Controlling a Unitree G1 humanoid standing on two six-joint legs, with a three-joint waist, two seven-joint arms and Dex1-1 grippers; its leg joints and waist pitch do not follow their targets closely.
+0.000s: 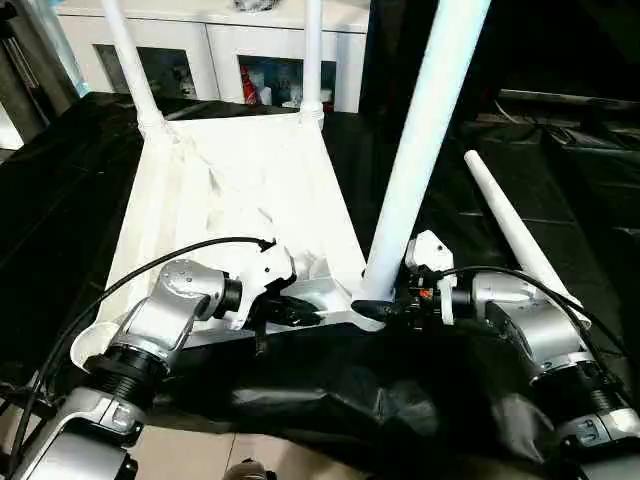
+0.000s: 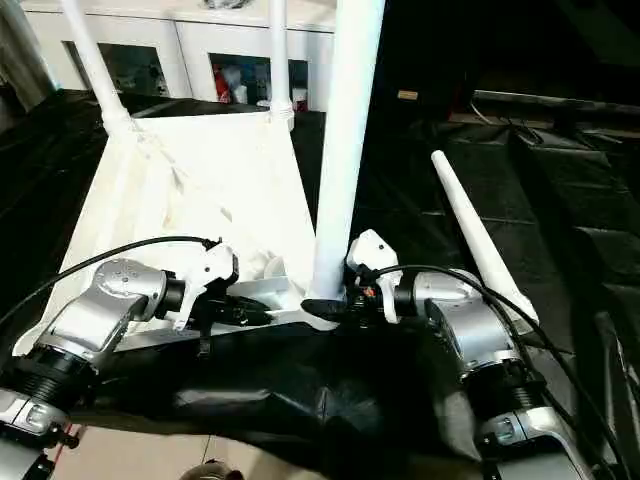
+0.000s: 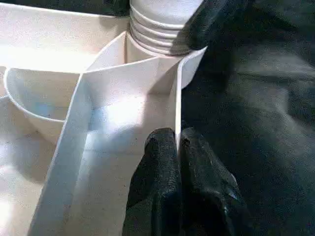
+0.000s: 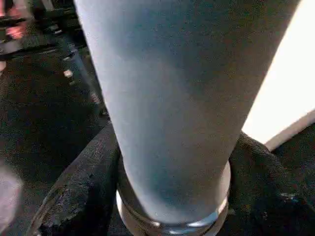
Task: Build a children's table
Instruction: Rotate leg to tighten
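The white table top (image 1: 230, 180) lies upside down on a black sheet. Two legs (image 1: 130, 60) (image 1: 313, 50) stand in its far corner sockets. A third leg (image 1: 420, 150) stands upright in the near right corner socket, its threaded base (image 3: 157, 29) at the socket's mouth. My right gripper (image 1: 385, 308) is shut around this leg's base, one black finger (image 4: 83, 187) on each side. My left gripper (image 3: 178, 140) is shut on the thin rim wall (image 3: 178, 98) of the top, close to that same corner. A fourth leg (image 1: 515, 235) lies loose on the sheet to the right.
The black sheet (image 1: 330, 390) covers the work surface and hangs over its near edge. A white cabinet (image 1: 230, 50) with glass doors stands behind the table top. Black cables (image 1: 120, 280) loop over both my forearms.
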